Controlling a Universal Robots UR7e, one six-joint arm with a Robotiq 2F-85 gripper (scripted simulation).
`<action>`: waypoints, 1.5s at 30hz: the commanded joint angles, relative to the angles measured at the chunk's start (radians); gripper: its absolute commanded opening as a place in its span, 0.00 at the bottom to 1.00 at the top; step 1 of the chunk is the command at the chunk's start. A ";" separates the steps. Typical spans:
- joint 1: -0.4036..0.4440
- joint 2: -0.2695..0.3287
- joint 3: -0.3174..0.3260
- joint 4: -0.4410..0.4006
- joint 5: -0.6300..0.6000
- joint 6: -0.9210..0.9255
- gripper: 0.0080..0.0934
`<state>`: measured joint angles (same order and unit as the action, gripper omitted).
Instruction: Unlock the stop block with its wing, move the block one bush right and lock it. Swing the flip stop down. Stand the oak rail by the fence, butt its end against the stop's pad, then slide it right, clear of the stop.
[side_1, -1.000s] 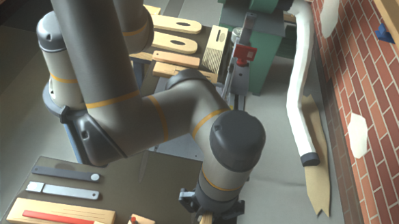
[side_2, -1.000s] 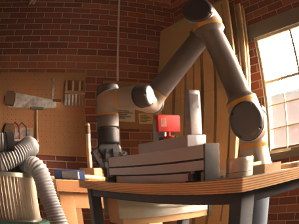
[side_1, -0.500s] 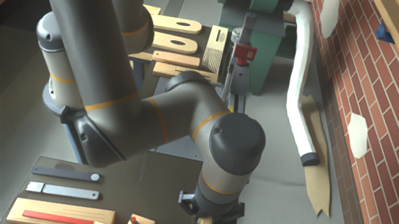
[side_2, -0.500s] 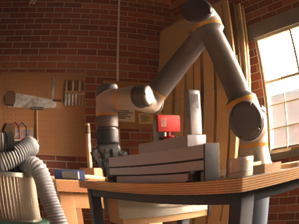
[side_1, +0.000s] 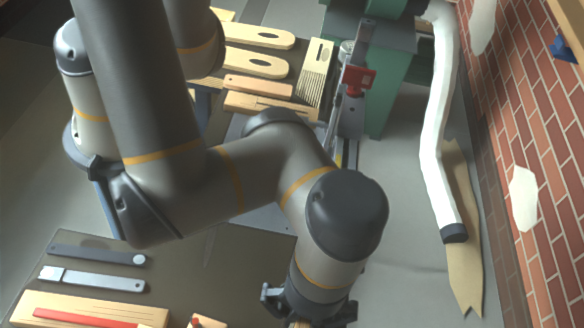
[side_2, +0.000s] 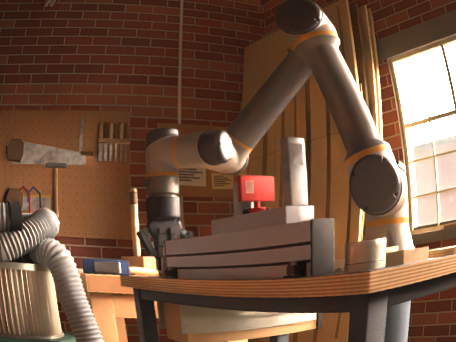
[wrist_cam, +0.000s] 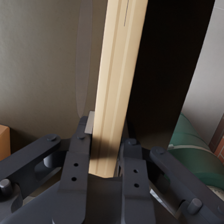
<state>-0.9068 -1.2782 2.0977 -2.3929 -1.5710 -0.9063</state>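
Note:
The oak rail (wrist_cam: 115, 84), a long pale strip, runs away from my fingers in the wrist camera, and I grip it near its end with my gripper (wrist_cam: 104, 156) closed on it. My gripper (side_2: 162, 235) hangs at the far left end of the grey fence (side_2: 245, 247), partly hidden behind it. The red stop block (side_2: 256, 190) sits on top of the fence rail, with the grey flip stop (side_2: 295, 170) standing upright beside it. From above, the red block (side_1: 358, 77) shows farther along the fence track.
The arm's elbow and forearm (side_1: 210, 175) cover most of the bench in the side camera. Wooden jigs (side_1: 257, 62) lie on the far table. Steel bars (side_1: 95, 280) and a block rest on the near table. A white dust hose (side_1: 440, 125) runs along the brick wall.

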 joint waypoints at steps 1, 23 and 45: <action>0.000 -0.001 -0.001 -0.001 0.000 0.000 0.00; -0.010 0.008 -0.014 0.003 0.000 -0.010 0.00; -0.019 0.017 -0.027 0.007 0.000 -0.019 0.00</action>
<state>-0.9255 -1.2604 2.0717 -2.3846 -1.5709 -0.9249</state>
